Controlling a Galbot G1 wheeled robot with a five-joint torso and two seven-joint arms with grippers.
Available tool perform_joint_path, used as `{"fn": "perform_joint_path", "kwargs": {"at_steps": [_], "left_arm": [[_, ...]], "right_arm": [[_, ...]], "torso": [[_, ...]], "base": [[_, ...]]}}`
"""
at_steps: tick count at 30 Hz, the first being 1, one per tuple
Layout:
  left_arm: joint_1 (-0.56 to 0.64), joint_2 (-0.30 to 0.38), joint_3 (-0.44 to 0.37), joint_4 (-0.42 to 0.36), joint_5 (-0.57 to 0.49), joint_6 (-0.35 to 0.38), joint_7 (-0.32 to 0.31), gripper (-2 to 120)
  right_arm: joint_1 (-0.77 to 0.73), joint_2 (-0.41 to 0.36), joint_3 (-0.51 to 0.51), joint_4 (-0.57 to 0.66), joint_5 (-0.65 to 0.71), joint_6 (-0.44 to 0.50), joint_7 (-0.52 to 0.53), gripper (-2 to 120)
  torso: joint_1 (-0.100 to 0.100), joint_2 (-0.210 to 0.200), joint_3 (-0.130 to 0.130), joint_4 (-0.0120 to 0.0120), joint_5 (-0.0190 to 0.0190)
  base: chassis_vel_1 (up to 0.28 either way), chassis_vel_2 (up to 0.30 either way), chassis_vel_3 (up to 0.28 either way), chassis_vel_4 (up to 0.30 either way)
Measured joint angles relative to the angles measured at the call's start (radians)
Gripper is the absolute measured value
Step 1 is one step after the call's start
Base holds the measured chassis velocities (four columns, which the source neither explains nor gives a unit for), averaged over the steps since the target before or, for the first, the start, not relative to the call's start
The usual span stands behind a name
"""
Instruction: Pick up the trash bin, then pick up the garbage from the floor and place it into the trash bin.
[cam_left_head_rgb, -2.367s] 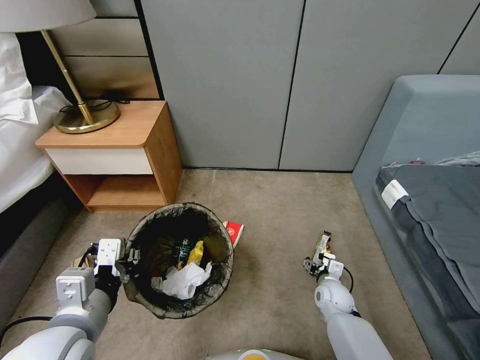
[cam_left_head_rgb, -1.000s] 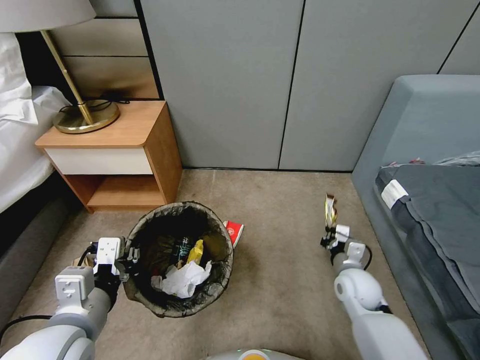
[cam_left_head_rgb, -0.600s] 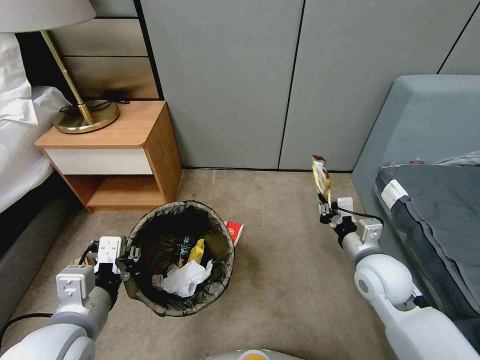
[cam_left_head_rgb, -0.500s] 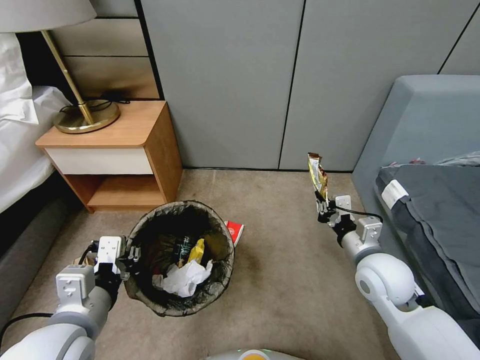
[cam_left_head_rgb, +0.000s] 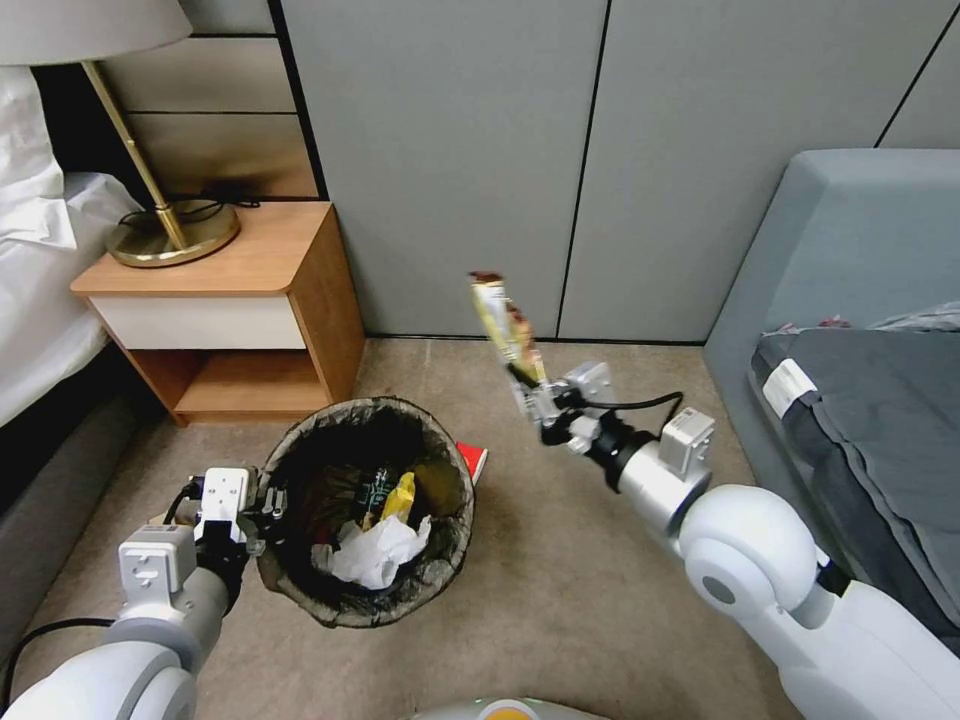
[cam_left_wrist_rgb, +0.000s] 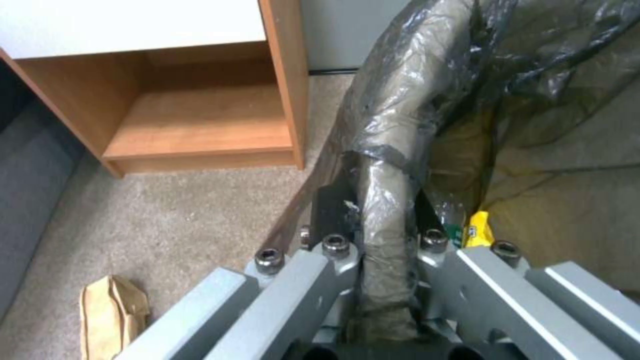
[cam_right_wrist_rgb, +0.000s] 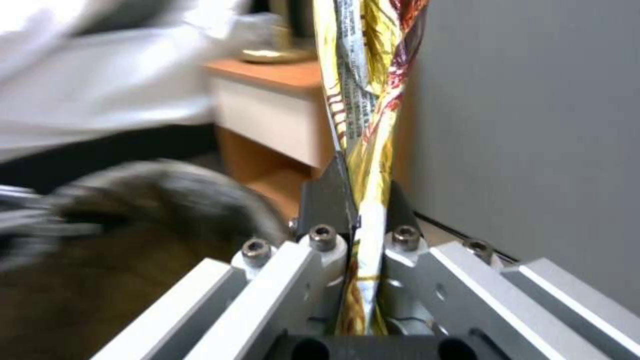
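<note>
The trash bin (cam_left_head_rgb: 360, 600), round with a dark bag over its rim (cam_left_wrist_rgb: 387, 140), hangs just above the carpet; my left gripper (cam_left_head_rgb: 262, 505) is shut on its left rim (cam_left_wrist_rgb: 383, 220). Inside lie a crumpled white tissue (cam_left_head_rgb: 378, 552), a yellow wrapper (cam_left_head_rgb: 400, 495) and a bottle (cam_left_head_rgb: 375, 490). My right gripper (cam_left_head_rgb: 530, 395) is shut on a long yellow and brown snack wrapper (cam_left_head_rgb: 503, 320) (cam_right_wrist_rgb: 363, 100), held upright in the air to the right of the bin and above its rim. A red-white carton (cam_left_head_rgb: 472, 460) lies on the floor behind the bin. A brown paper bag (cam_left_wrist_rgb: 110, 312) lies on the carpet by my left gripper.
A wooden nightstand (cam_left_head_rgb: 230, 300) with a brass lamp (cam_left_head_rgb: 170, 230) stands behind the bin to the left, beside a white bed (cam_left_head_rgb: 35, 270). A grey sofa (cam_left_head_rgb: 850, 330) with dark fabric runs along the right. Grey wall panels (cam_left_head_rgb: 480, 160) close the back. Open carpet (cam_left_head_rgb: 560, 580) lies between bin and sofa.
My right gripper lifted the snack wrapper off the carpet, rose, then swung left toward the bin. The left gripper and bin shifted slightly right.
</note>
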Motion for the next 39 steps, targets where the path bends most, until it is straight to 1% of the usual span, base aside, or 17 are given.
{"fn": "perform_joint_path", "kwargs": {"at_steps": [2, 3, 5, 6, 10, 11, 12, 13, 16, 20, 29, 31, 32, 34, 36, 38, 39], "left_arm": [[-0.001, 0.0, 0.0, 0.0, 0.0, 0.001, -0.003, 1], [-0.001, 0.0, 0.0, 0.0, 0.0, 0.001, -0.003, 1], [-0.001, 0.0, 0.0, 0.0, 0.0, 0.002, -0.004, 1], [-0.001, 0.001, 0.0, 0.0, 0.001, 0.003, -0.006, 1], [-0.001, 0.0, 0.003, 0.0, 0.004, 0.005, -0.007, 1], [-0.001, 0.0, 0.004, 0.0, 0.005, 0.006, -0.008, 1], [-0.001, 0.0, 0.005, 0.0, 0.007, 0.01, -0.01, 1], [-0.001, 0.0, 0.005, 0.0, 0.007, 0.01, -0.01, 1], [-0.001, 0.001, 0.007, 0.0, 0.009, 0.014, -0.011, 1], [-0.003, 0.002, 0.007, 0.0, 0.009, 0.016, -0.011, 1], [-0.01, 0.006, 0.008, 0.0, 0.008, 0.016, -0.011, 1], [-0.012, 0.006, 0.008, 0.0, 0.007, 0.016, -0.011, 1], [-0.013, 0.006, 0.009, 0.0, 0.007, 0.016, -0.011, 1], [-0.013, 0.006, 0.009, 0.0, 0.007, 0.016, -0.011, 1], [-0.014, 0.006, 0.009, 0.0, 0.007, 0.016, -0.011, 1], [-0.014, 0.006, 0.009, 0.0, 0.007, 0.016, -0.011, 1], [-0.015, 0.005, 0.009, 0.0, 0.007, 0.016, -0.011, 1]], "right_arm": [[0.058, -0.003, -0.072, 0.008, 0.03, -0.001, -0.014, 0], [0.058, -0.003, -0.072, 0.008, 0.03, -0.001, -0.014, 0], [0.092, -0.004, -0.109, 0.011, 0.047, -0.006, -0.013, 0], [0.124, -0.004, -0.15, 0.013, 0.061, -0.011, -0.009, 0], [0.158, -0.004, -0.197, 0.014, 0.071, -0.018, 0.001, 0], [0.179, -0.002, -0.23, 0.014, 0.077, -0.023, 0.011, 0], [0.213, 0.004, -0.29, 0.016, 0.088, -0.034, 0.03, 0], [0.213, 0.004, -0.29, 0.016, 0.088, -0.034, 0.03, 0], [0.246, 0.017, -0.355, 0.017, 0.105, -0.053, 0.067, 0], [0.256, 0.018, -0.389, 0.015, 0.105, -0.07, 0.085, 0], [0.254, 0.018, -0.418, -0.01, 0.083, -0.087, 0.104, 0], [0.248, 0.018, -0.421, -0.01, 0.066, -0.111, 0.119, 0], [0.244, 0.018, -0.423, -0.011, 0.058, -0.118, 0.13, 5], [0.243, 0.019, -0.424, -0.011, 0.057, -0.12, 0.137, 7], [0.241, 0.021, -0.424, -0.01, 0.061, -0.125, 0.153, 18], [0.24, 0.021, -0.424, -0.009, 0.063, -0.126, 0.155, 22], [0.238, 0.021, -0.424, -0.006, 0.066, -0.127, 0.156, 28]], "torso": [[0.0, 0.0, 0.0, -0.0001, 0.0002], [0.0, 0.0, 0.0, -0.0001, 0.0002], [0.0, 0.0, 0.0, 0.0001, 0.0], [0.0, 0.0, 0.0, 0.0001, -0.0001], [0.0, 0.0, 0.0, 0.0001, 0.0], [0.0, 0.0, 0.0, 0.0001, 0.0], [0.0, 0.0, 0.0, -0.0002, 0.0], [0.0, 0.0, 0.0, -0.0002, 0.0], [0.0, 0.0, 0.0, 0.0001, 0.0001], [0.0, 0.0, 0.0, 0.0, 0.0], [0.0, 0.0, 0.0, 0.0, 0.0001], [0.0, 0.0, 0.0, 0.0, 0.0001], [0.0, 0.0, 0.0, -0.0001, 0.0001], [0.0, 0.0, 0.0, -0.0001, 0.0001], [0.0, 0.0, 0.0, 0.0, 0.0001], [0.0, 0.0, 0.0, 0.0, 0.0001], [0.0, 0.0, 0.0, 0.0, 0.0001]], "base": [[0.0, 0.0, 0.0, 0.0], [0.0, 0.0, 0.0, 0.0], [0.0, 0.0, 0.0, 0.0], [0.0, 0.0, 0.0, 0.0], [0.0, 0.0, 0.0, 0.0], [0.0, 0.0, 0.0, 0.0], [0.0, 0.0, 0.0, 0.0], [0.0, 0.0, 0.0, 0.0], [0.0, 0.0, 0.0, 0.0], [0.0, 0.0, 0.0, 0.0], [0.0, 0.0, 0.0, 0.0], [0.0, 0.0, 0.0, 0.0], [0.0, 0.0, 0.0, 0.0], [0.0, 0.0, 0.0, 0.0], [0.0, 0.0, 0.0, 0.0], [0.0, 0.0, 0.0, 0.0], [0.0, 0.0, 0.0, 0.0]]}}
